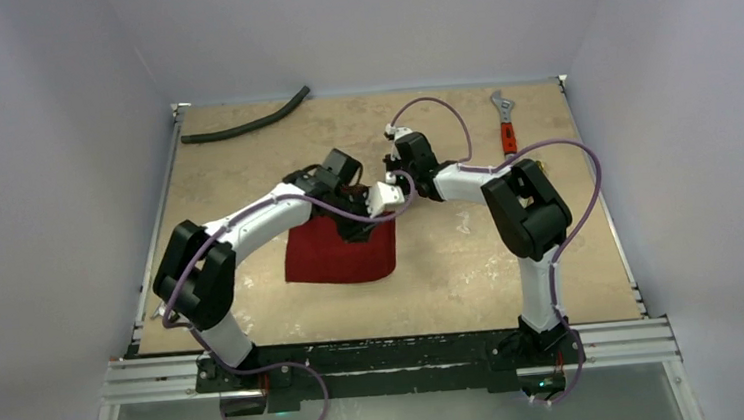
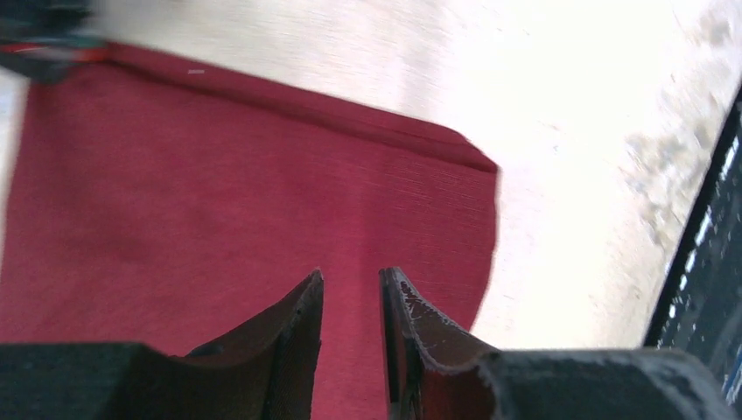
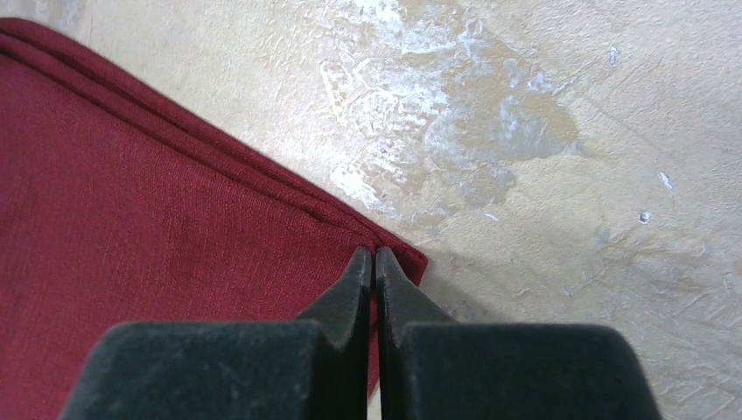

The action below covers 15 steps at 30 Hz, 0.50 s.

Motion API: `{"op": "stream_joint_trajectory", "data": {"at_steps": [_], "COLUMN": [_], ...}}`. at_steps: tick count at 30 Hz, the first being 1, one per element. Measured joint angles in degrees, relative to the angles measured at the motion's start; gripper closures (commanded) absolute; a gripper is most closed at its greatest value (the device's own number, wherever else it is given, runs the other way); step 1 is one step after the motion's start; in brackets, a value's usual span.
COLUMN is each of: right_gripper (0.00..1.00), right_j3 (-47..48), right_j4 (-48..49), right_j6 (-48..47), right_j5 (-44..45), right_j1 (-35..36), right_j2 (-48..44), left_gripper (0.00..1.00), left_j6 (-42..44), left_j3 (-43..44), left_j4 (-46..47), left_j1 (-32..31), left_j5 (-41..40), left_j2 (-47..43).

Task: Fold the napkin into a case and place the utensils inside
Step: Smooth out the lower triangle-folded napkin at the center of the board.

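The top camera looks down over the whole desk [image 1: 244, 170] from above its near edge; both wrist cameras sit close above the napkin [image 3: 157, 236], shared by all three.

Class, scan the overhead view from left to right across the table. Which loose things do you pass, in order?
black hose → dark red napkin → red-handled wrench
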Motion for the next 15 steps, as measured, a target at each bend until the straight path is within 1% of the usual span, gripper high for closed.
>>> {"op": "stream_joint_trajectory", "data": {"at_steps": [8, 15], "right_gripper": [1.00, 1.00], "right_j3": [0.31, -0.39], "right_j4": [-0.02, 0.94], "right_j6": [3.39, 5.77], "right_j5": [0.74, 0.57], "right_j1": [-0.20, -0.59], "right_j2": [0.24, 0.24], "left_gripper": [0.80, 0.83], "left_j6": [7.28, 9.14], "left_j3": [-7.34, -9.01], "left_j4": [0.37, 5.33], "left_j1": [-9.25, -13.88], "left_j5": [-1.07, -5.64], "left_j2": [0.00, 1.66]}}
